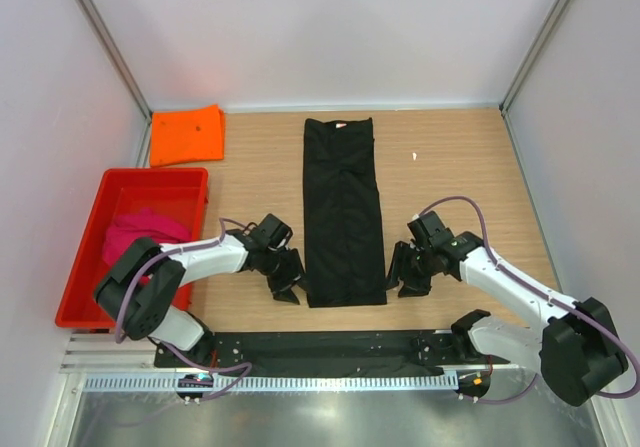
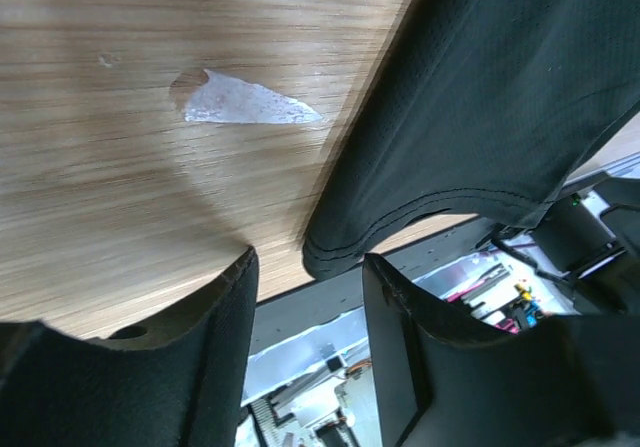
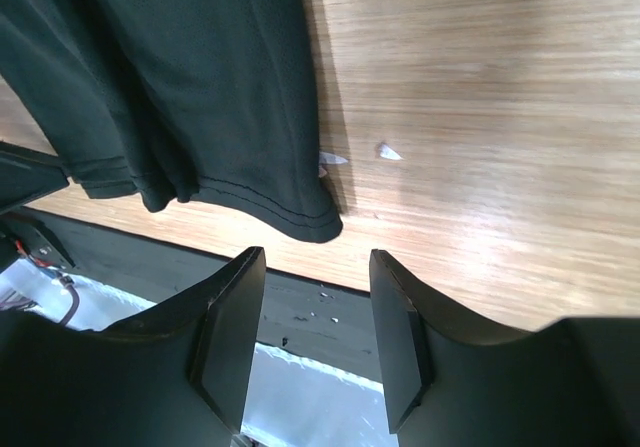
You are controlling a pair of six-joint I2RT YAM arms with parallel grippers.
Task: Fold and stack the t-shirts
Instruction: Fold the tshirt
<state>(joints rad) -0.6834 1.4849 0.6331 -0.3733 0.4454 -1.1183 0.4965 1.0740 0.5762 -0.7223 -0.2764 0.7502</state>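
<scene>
Item 1: black t-shirt (image 1: pixel 344 212). Centre of top view, flat on table (image 1: pixel 460 157). Folded lengthwise into a long narrow strip. Collar end w/ small white tag at upper end, hem at lower end.
Item 2: orange t-shirt (image 1: pixel 187 134). Upper left, folded flat on table, well apart from item 1.
Item 3: pink t-shirt (image 1: pixel 140 232). Bunched inside red tray (image 1: pixel 85 257), left edge of view.
Left jaws: spread, nothing btwn them. Just left of the strip's lower-left corner. In left wrist view the hem corner lies just beyond the gap, not in it.
Right jaws: spread, nothing btwn them. Just right of the lower-right corner. Hem corner likewise just beyond the gap.
Misc: pale chip (image 2: pixel 245 102) in table surface, upper left of left wrist view. Small white flecks (image 3: pixel 388 151) on table, right wrist view.
</scene>
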